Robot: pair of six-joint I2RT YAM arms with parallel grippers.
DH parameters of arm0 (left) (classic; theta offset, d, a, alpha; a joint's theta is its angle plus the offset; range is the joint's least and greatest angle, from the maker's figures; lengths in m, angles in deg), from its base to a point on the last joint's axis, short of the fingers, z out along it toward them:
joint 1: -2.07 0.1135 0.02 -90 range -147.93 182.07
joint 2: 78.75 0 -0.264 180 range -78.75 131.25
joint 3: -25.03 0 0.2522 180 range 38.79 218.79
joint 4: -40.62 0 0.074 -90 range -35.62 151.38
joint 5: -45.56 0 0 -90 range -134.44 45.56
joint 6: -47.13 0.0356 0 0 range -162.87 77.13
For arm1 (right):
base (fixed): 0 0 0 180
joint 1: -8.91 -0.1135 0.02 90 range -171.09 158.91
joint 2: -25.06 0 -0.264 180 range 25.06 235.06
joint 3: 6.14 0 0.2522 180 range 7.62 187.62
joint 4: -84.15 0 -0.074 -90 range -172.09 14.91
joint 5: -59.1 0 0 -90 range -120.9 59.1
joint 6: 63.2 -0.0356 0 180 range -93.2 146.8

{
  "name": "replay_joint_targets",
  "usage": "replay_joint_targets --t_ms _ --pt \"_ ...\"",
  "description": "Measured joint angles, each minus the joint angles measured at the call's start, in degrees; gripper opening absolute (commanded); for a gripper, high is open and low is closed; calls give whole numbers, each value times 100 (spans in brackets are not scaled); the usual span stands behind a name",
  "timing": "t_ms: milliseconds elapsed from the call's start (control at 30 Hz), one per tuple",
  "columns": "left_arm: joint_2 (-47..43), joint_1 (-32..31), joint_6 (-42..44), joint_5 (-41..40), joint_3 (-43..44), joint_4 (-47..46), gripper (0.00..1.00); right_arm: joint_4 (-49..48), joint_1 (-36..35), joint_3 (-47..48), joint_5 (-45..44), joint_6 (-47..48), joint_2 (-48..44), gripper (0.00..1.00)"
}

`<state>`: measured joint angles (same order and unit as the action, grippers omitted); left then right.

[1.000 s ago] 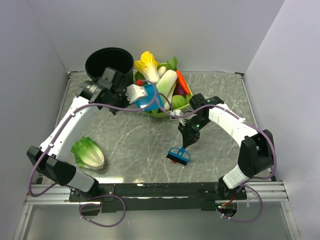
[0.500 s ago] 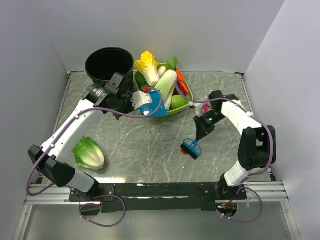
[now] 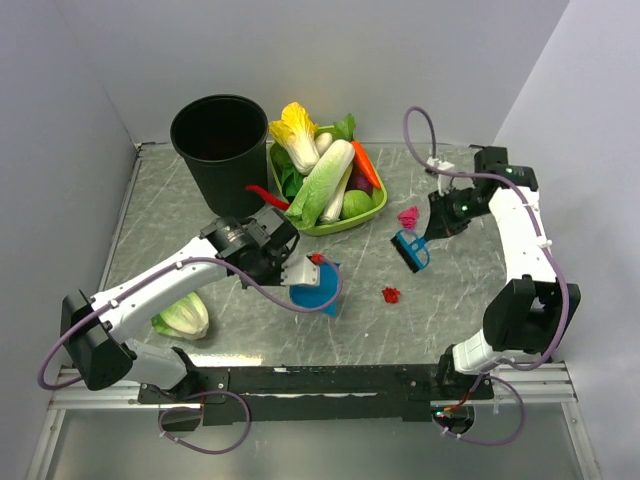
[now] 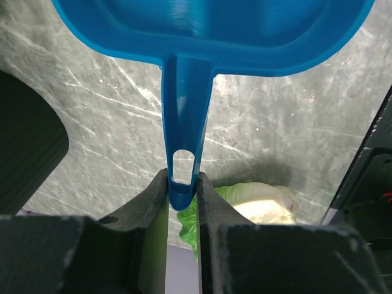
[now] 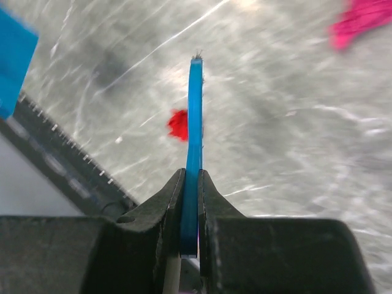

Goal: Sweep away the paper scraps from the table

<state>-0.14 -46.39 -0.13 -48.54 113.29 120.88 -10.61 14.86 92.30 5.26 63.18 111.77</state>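
Observation:
On the table (image 3: 250, 300), a red paper scrap (image 3: 391, 294) lies right of centre and a magenta wad (image 3: 408, 216) lies by the basket. My left gripper (image 3: 292, 270) is shut on the blue dustpan's handle (image 4: 185, 122), its tips (image 4: 182, 195) pinching the handle's end. My right gripper (image 3: 432, 228) is shut on a small blue brush (image 3: 410, 250), just below the magenta wad. The right wrist view shows the brush (image 5: 195, 135) edge-on, the red scrap (image 5: 177, 124) beyond it and the magenta wad (image 5: 361, 21).
A black bin (image 3: 218, 135) stands at the back left. A green basket (image 3: 375, 210) of vegetables with a carrot (image 3: 367, 165) is next to it, and a red chili (image 3: 265, 195) lies between them. A lettuce (image 3: 185, 315) lies front left. A metal rail (image 3: 320, 380) runs along the front.
My left arm brought the dustpan from the bin and basket down to the table's middle front. My right arm swung the brush rightward and back, to beside the magenta wad.

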Motion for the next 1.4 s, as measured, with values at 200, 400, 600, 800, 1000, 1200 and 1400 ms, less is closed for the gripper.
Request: replay_joint_targets --t_ms 200,400,600,800,1000,1200,1400 --pt "-46 -52 227 -146 -286 -179 1 -1296 66 -15 -1040 216 125 0" --pt "-109 -118 310 -173 -575 -236 1 -2894 -361 35 -2400 1016 675 0" --pt "-109 -125 210 -79 -769 -584 1 -3932 -645 168 -3211 1790 1655 0" --pt "-109 -122 153 -17 -1019 -732 1 -4572 -966 -201 -3534 2684 1993 0" --pt "-114 -125 103 -4 -1279 -866 1 -4992 -1381 -1449 -3628 3506 1499 0" --pt "-149 -125 79 2 -1526 -990 1 -4107 -1904 -2736 -3296 3969 -435 0" --pt "-162 -122 -44 11 -1665 -1176 1 -3289 -1904 -2894 -2920 3628 -1731 0"
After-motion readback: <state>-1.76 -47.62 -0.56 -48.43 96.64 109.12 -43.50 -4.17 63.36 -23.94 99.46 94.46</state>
